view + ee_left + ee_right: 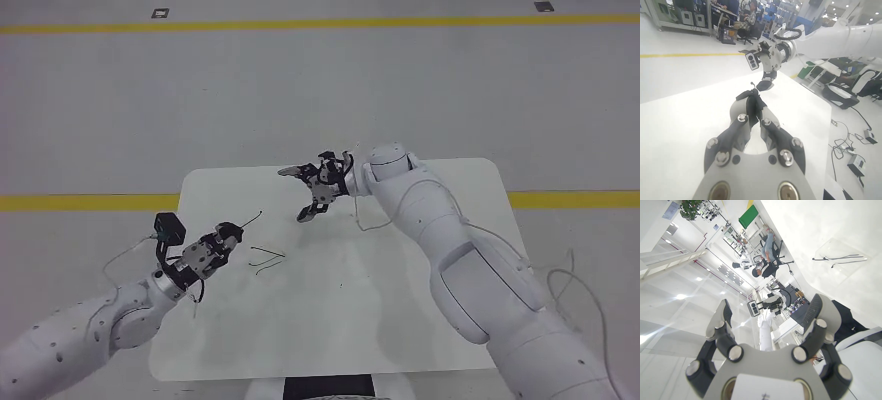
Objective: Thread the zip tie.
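My left arm (110, 320) sits low at the left edge of the counter (400, 300). The left fingers (757, 106) are clenched on a zip tie (250, 220), its head end poking out past them. My right arm (440, 220) bends in from the right side with its wrist rolled sideways, and the right fingers (811, 311) are spread wide above the counter. Loose ties (266, 257) lie between the two.
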`<action>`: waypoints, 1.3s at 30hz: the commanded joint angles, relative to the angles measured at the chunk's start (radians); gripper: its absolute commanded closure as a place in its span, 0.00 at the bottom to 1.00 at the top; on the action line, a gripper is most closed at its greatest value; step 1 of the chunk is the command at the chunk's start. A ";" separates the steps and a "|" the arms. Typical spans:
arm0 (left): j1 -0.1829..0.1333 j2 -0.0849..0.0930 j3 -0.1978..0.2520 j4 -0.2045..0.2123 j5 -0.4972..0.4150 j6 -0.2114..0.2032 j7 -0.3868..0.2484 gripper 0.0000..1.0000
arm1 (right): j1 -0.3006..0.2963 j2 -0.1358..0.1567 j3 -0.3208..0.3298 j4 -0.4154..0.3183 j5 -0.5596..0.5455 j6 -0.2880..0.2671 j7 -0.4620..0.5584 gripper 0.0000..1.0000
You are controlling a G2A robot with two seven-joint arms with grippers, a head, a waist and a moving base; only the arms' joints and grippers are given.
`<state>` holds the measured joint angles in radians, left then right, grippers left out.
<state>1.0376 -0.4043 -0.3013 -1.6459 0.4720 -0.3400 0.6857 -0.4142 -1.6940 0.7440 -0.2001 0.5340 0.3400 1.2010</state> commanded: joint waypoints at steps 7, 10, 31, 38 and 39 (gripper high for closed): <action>0.008 -0.009 -0.006 -0.010 -0.073 0.000 -0.031 1.00 | 0.000 0.000 0.000 0.000 0.000 0.000 0.000 0.00; 0.021 -0.011 0.002 -0.064 -0.200 0.000 -0.055 1.00 | 0.000 0.000 0.000 0.000 0.000 0.000 0.000 0.00; 0.097 0.007 -0.148 -0.192 -0.717 0.000 -0.335 1.00 | 0.000 0.000 0.000 0.000 0.000 0.000 0.000 0.00; 0.098 -0.002 -0.158 -0.193 -0.780 0.000 -0.372 1.00 | -0.024 0.006 0.003 -0.040 -0.013 -0.079 -0.027 0.00; 0.102 -0.006 -0.165 -0.213 -0.841 0.000 -0.410 1.00 | -0.033 0.014 -0.002 -0.058 -0.039 -0.136 -0.014 0.00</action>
<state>1.1366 -0.4069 -0.4600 -1.8425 -0.3120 -0.3400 0.3091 -0.4394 -1.6863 0.7453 -0.2409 0.5158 0.2690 1.1680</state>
